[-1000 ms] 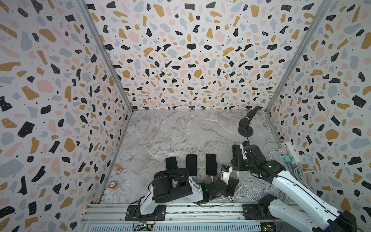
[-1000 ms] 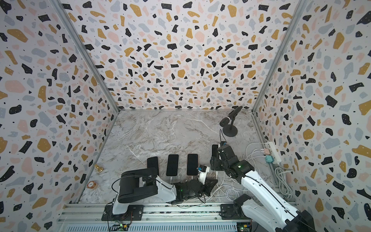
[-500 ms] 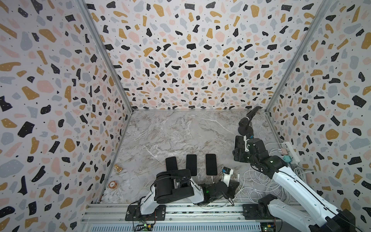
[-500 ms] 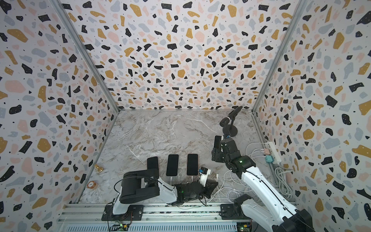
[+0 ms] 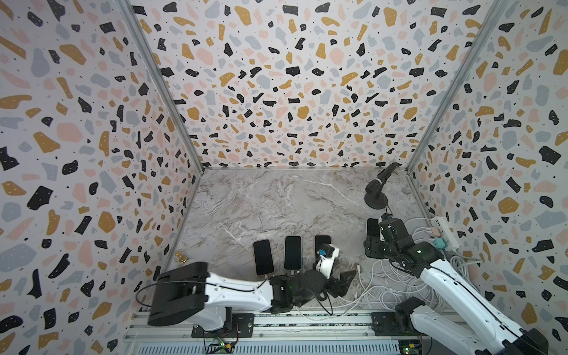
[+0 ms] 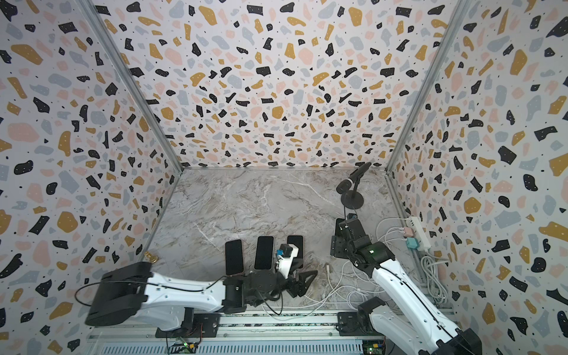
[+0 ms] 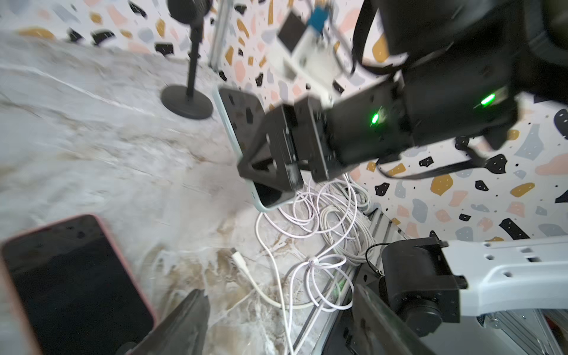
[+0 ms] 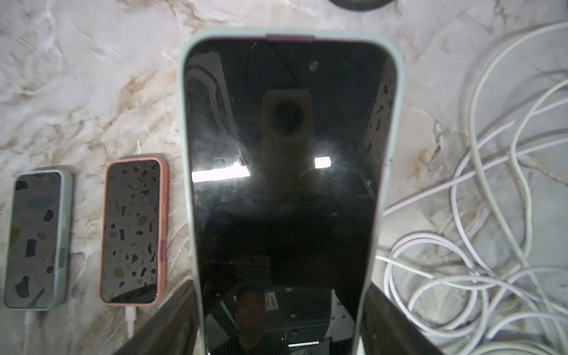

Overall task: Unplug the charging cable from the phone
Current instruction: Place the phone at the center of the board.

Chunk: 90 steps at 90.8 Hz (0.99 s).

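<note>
Phone (image 8: 285, 169) up in R claw (image 8: 282, 316), folks: mint case, dark screen, both fingers (image 8: 172, 319) pressed on its long edges, a firm clamp. L wrist view showed it tilted, far end raised, just on the robot side of the mic stand (image 7: 187, 103) base. Whether its low corner touched the marble table (image 5: 261, 203), couldn't tell. Both top views put it near that mic stand, not touching it.

L claw (image 7: 281, 319) hung wide open, nothing btw its fingers, well apart from mic stand, out beyond the loose plug.

Charging cable (image 7: 238, 256) now: plug end lay loose on the marble, tip roughly toward mic stand. It was apart from phone & apart from L claw, and farther from mic stand than phone was. Its white lead ran back into a cord tangle (image 7: 332, 221), which lay on the robot side of mic stand, past the held phone.

Three other phones (image 5: 292, 252) lay flat in a row, face up, well apart from mic stand, on L arm's side of it. Pink-cased phone (image 8: 133, 230) and green-cased phone (image 8: 37, 239) each showed a white lead at the near end. Power strip (image 5: 444, 230) sat near mic stand, along the wall on R arm's side, w/ plugs in it.
</note>
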Available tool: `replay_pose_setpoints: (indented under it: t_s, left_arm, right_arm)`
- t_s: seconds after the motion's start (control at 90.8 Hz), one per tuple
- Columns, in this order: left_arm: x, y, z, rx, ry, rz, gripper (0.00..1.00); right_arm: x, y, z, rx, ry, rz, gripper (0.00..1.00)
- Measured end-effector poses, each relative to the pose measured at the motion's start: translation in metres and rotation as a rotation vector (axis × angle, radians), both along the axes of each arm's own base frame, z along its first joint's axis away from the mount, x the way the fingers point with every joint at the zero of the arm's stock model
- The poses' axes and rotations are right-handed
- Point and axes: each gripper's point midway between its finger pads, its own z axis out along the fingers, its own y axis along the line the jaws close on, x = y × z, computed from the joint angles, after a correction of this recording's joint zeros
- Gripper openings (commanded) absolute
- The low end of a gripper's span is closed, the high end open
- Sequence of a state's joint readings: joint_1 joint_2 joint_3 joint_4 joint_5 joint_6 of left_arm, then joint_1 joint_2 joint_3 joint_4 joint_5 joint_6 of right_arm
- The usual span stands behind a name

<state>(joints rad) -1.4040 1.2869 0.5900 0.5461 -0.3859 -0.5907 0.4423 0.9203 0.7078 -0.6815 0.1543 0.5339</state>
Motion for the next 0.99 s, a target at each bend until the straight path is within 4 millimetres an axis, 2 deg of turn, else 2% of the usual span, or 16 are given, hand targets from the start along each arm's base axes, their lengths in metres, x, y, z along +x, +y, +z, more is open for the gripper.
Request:
replay_pose_setpoints:
  t_s: [0.121, 0.231, 0.341, 0.418, 0.539, 0.683, 0.936, 0.991]
  left_arm:
    - [0.005, 0.068, 0.019, 0.015, -0.02, 0.107, 0.81]
    - [0.009, 0.127, 0.023, 0.03, -0.019, 0.198, 0.81]
    - [0.011, 0.171, 0.022, 0.036, -0.003, 0.274, 0.81]
    - [0.012, 0.192, 0.017, 0.045, 0.006, 0.31, 0.81]
    - [0.013, 0.213, 0.001, 0.104, 0.021, 0.349, 0.81]
    - [0.012, 0.22, -0.013, 0.163, 0.037, 0.362, 0.81]
    - [0.012, 0.221, -0.027, 0.201, 0.067, 0.379, 0.85]
    - [0.012, 0.222, -0.031, 0.21, 0.072, 0.381, 0.86]
  right_arm:
    - [-0.002, -0.001, -0.024, -0.043, 0.092, 0.0, 0.34]
    - [0.001, 0.0, -0.045, -0.078, 0.165, -0.001, 0.33]
    - [0.005, 0.002, -0.061, -0.098, 0.21, -0.002, 0.34]
    - [0.008, 0.003, -0.068, -0.102, 0.218, -0.002, 0.36]
    - [0.012, 0.004, -0.075, -0.11, 0.226, -0.004, 0.41]
    - [0.014, 0.002, -0.081, -0.137, 0.247, -0.012, 0.47]
    - [0.022, 0.003, -0.085, -0.158, 0.269, -0.017, 0.87]
    - [0.022, 0.004, -0.085, -0.156, 0.269, -0.014, 0.93]
